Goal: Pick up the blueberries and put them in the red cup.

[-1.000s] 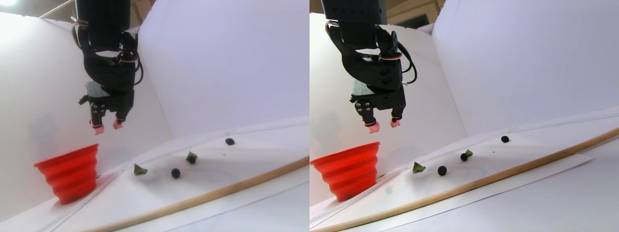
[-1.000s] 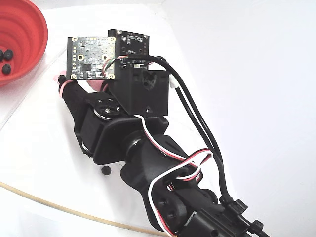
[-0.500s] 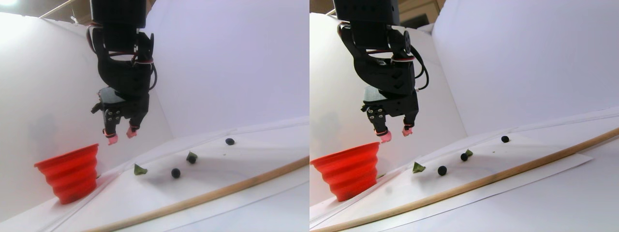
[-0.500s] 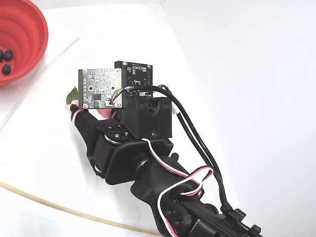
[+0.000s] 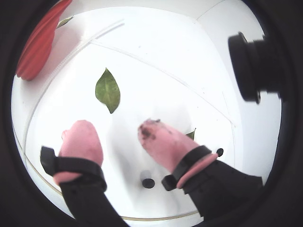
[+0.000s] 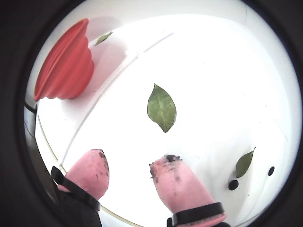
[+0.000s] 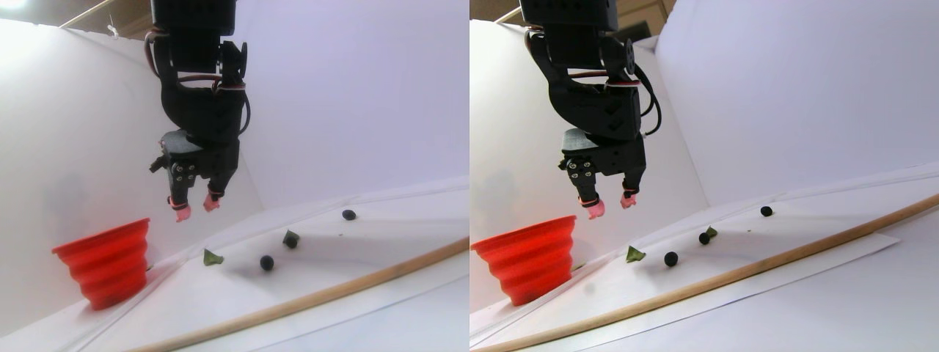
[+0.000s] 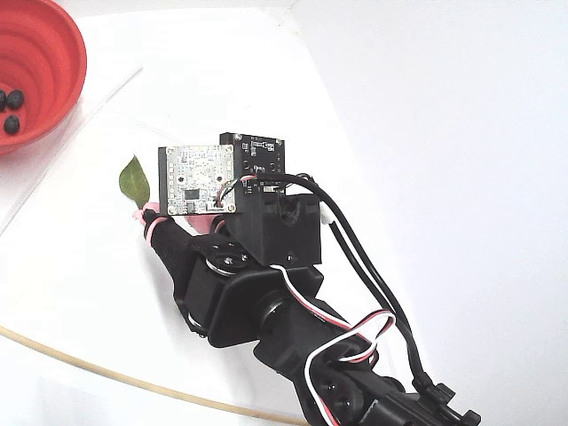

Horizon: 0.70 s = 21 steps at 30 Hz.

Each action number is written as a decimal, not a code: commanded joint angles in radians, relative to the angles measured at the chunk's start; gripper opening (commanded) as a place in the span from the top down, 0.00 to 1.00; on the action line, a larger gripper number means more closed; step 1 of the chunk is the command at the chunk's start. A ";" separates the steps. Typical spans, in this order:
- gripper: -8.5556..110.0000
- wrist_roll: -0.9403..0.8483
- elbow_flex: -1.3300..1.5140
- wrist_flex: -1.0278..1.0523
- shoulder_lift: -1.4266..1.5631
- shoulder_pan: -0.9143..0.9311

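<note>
My gripper (image 7: 196, 207) hangs open in the air, right of and above the red cup (image 7: 106, 264) in the stereo pair view. Nothing sits between its pink fingertips (image 5: 83, 137) in both wrist views. Three blueberries (image 7: 266, 262) (image 7: 348, 214) lie loose on the white sheet, right of the gripper. In a wrist view one blueberry (image 5: 148, 183) shows below the fingers and another (image 5: 219, 152) beside the right finger. The fixed view shows the red cup (image 8: 62, 53) at top left with several blueberries (image 8: 11, 102) inside.
A green leaf (image 6: 162, 108) lies ahead of the fingers, a second leaf (image 6: 244, 163) by the loose berries, a third leaf (image 6: 102, 38) beside the cup. A wooden strip (image 7: 330, 293) borders the sheet's front. White walls stand behind and left.
The arm has moved right, away from above the cup, and a little lower, toward the leaf. The gripper stayed open and empty.
</note>
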 commanded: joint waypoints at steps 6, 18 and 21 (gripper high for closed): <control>0.78 -0.057 0.009 0.002 0.117 0.038; 0.78 -0.120 0.028 -0.041 0.055 0.097; 0.78 -0.132 0.035 -0.043 0.044 0.109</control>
